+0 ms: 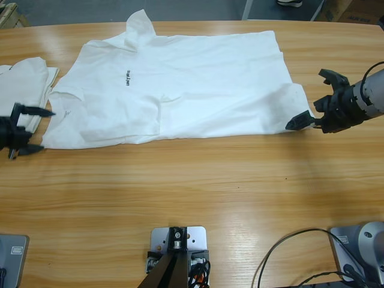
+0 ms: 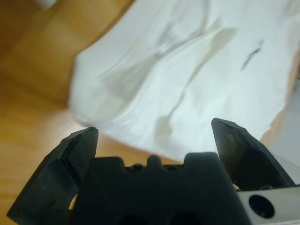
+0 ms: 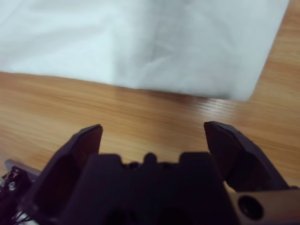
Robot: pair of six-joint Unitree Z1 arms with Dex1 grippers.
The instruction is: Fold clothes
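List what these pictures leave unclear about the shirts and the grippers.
- Chest lettering on the partly folded white shirt: too small in the high view, blurred in the left wrist view.
- Folded white clothes: cut off by the high view's left edge; how many is unclear.
- Left gripper: arm cut off by the same edge.

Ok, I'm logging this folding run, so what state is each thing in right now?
White shirt: lying on the table, partly folded, chest lettering up.
Second white garment: lying at the table's left end, beside the shirt.
Left claw: open, at the shirt's left corner, holding nothing.
Right claw: open, at the shirt's right corner, holding nothing.
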